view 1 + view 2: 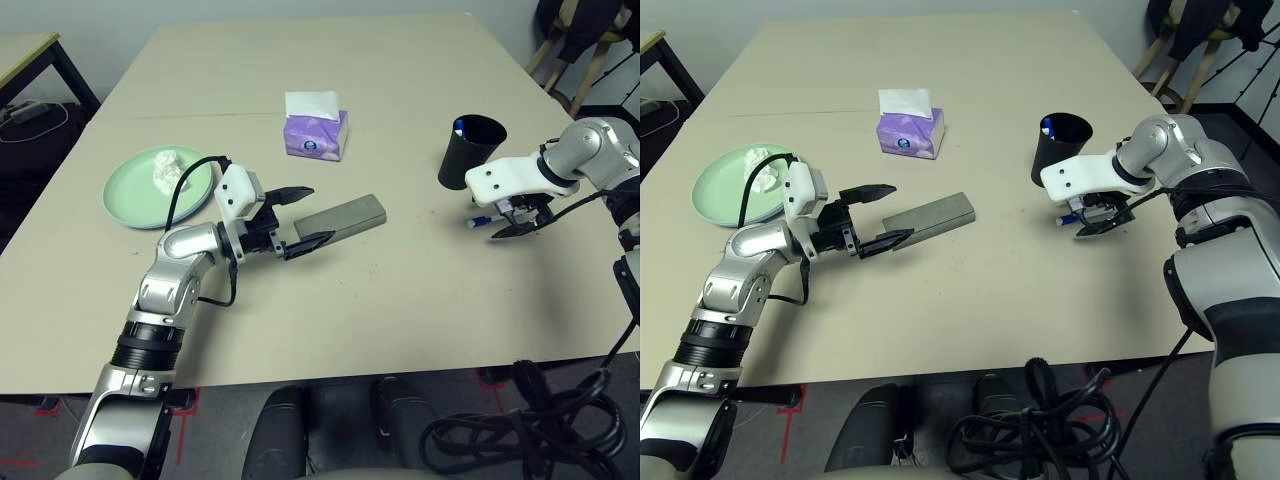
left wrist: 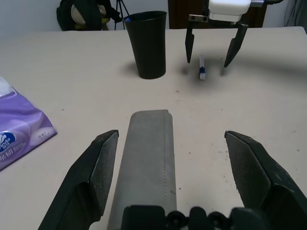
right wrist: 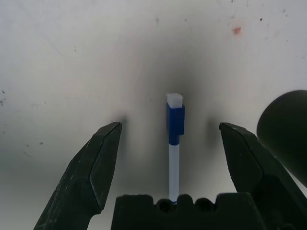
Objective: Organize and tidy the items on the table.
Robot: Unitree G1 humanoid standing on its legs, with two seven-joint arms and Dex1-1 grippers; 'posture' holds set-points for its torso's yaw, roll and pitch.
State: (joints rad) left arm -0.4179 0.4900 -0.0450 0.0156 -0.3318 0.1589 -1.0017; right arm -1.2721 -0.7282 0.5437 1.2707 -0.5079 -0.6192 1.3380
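A grey glasses case [image 1: 345,217] lies mid-table. My left gripper [image 1: 318,214] is open around its near end, one finger on each side [image 2: 172,139], not touching the case [image 2: 148,158]. A blue pen [image 3: 174,139] lies flat on the table [image 1: 400,320] beside the black cup [image 1: 472,152]. My right gripper [image 1: 515,222] hangs just over the pen, open, with fingers either side of it [image 3: 170,126]. Something blue stands inside the cup. At the left, a pale green plate [image 1: 135,195] carries a crumpled white tissue wad [image 1: 167,165].
A purple tissue box [image 1: 315,135] stands behind the case, mid-table. A smaller desk [image 1: 25,55] is off the far left corner, and chairs [image 1: 580,40] stand off the far right. Black cables [image 1: 520,430] lie on the floor in front.
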